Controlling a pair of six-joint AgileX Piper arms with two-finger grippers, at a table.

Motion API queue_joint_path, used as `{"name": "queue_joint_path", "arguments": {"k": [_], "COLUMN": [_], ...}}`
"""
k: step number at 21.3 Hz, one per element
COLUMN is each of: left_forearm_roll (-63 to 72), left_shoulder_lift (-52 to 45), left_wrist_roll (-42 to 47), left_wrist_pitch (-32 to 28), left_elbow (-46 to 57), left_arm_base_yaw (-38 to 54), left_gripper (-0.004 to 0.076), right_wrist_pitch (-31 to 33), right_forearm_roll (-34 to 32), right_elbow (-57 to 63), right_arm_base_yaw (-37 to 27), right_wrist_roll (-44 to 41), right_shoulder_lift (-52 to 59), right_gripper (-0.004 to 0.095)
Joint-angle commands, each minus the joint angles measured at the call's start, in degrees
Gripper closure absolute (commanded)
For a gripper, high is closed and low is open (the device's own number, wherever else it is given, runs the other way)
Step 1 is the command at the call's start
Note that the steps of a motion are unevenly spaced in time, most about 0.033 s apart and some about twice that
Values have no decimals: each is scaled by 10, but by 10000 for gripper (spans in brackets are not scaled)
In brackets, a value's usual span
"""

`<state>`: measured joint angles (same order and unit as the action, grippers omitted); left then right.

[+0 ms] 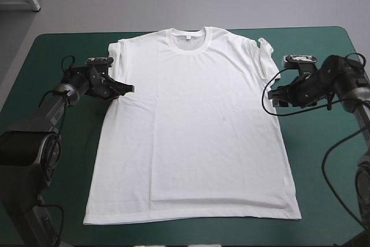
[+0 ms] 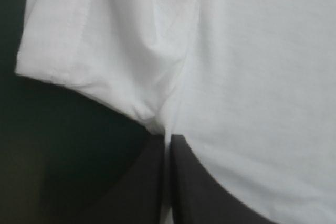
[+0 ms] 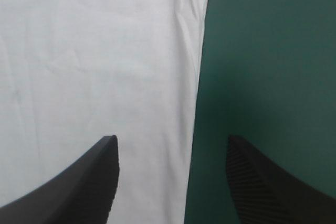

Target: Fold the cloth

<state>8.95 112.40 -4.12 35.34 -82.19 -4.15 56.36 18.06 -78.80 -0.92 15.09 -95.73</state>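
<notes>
- Left gripper (image 1: pixel 128 88): you have it clamped on the T-shirt (image 1: pixel 193 125) at the armpit. The left wrist view shows its black fingers (image 2: pixel 210 198) pressed together with a thin sliver of white cloth between them. The high view is too far off to show this.
- Right gripper (image 1: pixel 276 95): it is partly open. Its wrist view shows one finger over white cloth and the other over the teal-green cover (image 3: pixel 262 51), with the shirt's side edge running between them. You cannot tell from either view whether it touches the cloth.
- Only the high view shows you the whole shirt. It lies spread flat on the middle of the table, lightly creased.
- The left sleeve (image 2: pixel 94 40) lies folded in against the body, just beyond the clamped fingers. The right sleeve (image 1: pixel 263 56) is rumpled, toward the far edge from the right gripper.
- The shirt's long axis runs from the table's near edge to its far edge. The collar (image 1: pixel 189 37) points to the far edge and the hem (image 1: pixel 191 217) lies along the near edge.
</notes>
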Motion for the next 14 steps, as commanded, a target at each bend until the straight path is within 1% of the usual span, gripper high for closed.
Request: {"name": "queue_joint_path", "arguments": {"k": [1,8,11,14], "left_forearm_roll": [16,18,18,18], "left_shoulder_lift": [-6,-1,-1,-1], "left_wrist_roll": [1,1,1,1], "left_wrist_pitch": [3,0,0,0], "left_elbow": [-6,-6,-6,-6], "left_arm_base_yaw": [-2,-2,-2,-2], "left_gripper": [703,703,703,703], "right_wrist_pitch": [-14,-24,1,13], "right_forearm_roll": [18,17,35,36], "right_elbow": [-65,-194,-228,-231], "right_arm_base_yaw": [-5,-5,-4,10], "right_wrist_roll": [5,-14,-14,-14], "right_shoulder_lift": [-31,-132,-181,-212], "right_gripper": [341,342,341,347]}}
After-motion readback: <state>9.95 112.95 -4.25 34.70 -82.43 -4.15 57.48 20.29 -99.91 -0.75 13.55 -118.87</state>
